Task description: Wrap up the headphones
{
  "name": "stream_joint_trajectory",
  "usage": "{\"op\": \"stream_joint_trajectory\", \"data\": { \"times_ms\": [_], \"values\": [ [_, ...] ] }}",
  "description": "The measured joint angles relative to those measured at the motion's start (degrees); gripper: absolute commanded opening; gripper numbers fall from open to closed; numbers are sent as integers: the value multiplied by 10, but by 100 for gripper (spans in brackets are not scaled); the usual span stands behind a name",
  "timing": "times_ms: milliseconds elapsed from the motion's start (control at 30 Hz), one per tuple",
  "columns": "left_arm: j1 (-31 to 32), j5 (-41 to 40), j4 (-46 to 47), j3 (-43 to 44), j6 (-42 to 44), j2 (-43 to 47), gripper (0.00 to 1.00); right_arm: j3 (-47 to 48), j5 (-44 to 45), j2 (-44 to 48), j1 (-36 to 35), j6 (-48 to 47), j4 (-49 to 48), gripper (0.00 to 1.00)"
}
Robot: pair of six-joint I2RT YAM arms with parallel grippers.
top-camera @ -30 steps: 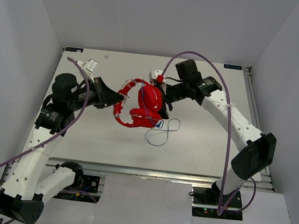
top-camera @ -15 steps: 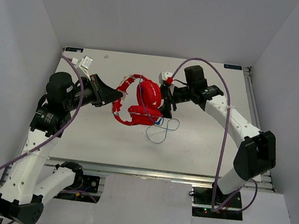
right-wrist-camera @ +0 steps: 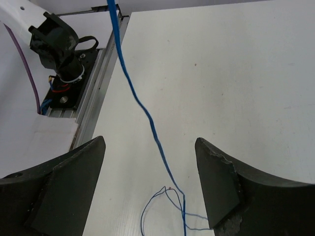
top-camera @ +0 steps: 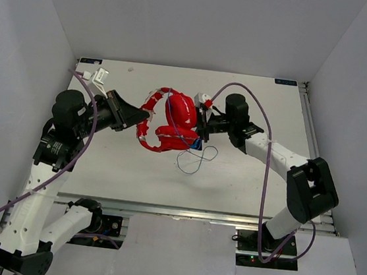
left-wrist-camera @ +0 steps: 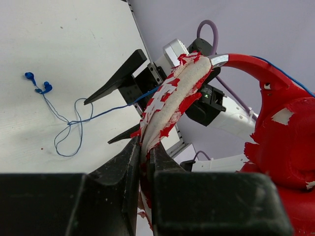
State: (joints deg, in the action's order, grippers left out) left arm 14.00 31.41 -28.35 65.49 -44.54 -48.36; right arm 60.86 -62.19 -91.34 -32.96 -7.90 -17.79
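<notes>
The red headphones (top-camera: pixel 172 124) hang in the air above the middle of the table. My left gripper (top-camera: pixel 136 115) is shut on their worn red and white headband (left-wrist-camera: pixel 172 93), with the jaws pinching its padding (left-wrist-camera: pixel 145 147). One red earcup (left-wrist-camera: pixel 290 142) fills the right of the left wrist view. My right gripper (top-camera: pixel 201 131) is open just right of the earcups. The thin blue cord (right-wrist-camera: pixel 147 118) hangs down between its spread fingers (right-wrist-camera: pixel 150 142) without touching them. The cord's loose end lies in loops on the table (top-camera: pixel 194 159), and two small blue earbuds rest there.
The white table (top-camera: pixel 245 178) lies below, enclosed by white walls. The metal rail (right-wrist-camera: pixel 98 83) along its near edge and a black arm base (right-wrist-camera: pixel 59 44) show in the right wrist view. Purple arm cables (top-camera: pixel 268 180) arch over both arms.
My right gripper has moved lower, still beside the earcups. My left arm has risen slightly, and the headphones shifted up with it.
</notes>
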Motion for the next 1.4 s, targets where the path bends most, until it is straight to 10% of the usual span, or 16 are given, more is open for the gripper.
{"op": "stream_joint_trajectory", "data": {
  "times_ms": [500,1067,1400],
  "values": [
    [0,-20,0,46,-37,7,0,4,70,-58,-28,55,-100,60],
    [0,-81,15,95,-87,0,0,-11,50,-58,-62,113,-165,8],
    [0,-196,26,88,-100,-2,0,3,78,52,-62,-6,42,8]
  ]
}}
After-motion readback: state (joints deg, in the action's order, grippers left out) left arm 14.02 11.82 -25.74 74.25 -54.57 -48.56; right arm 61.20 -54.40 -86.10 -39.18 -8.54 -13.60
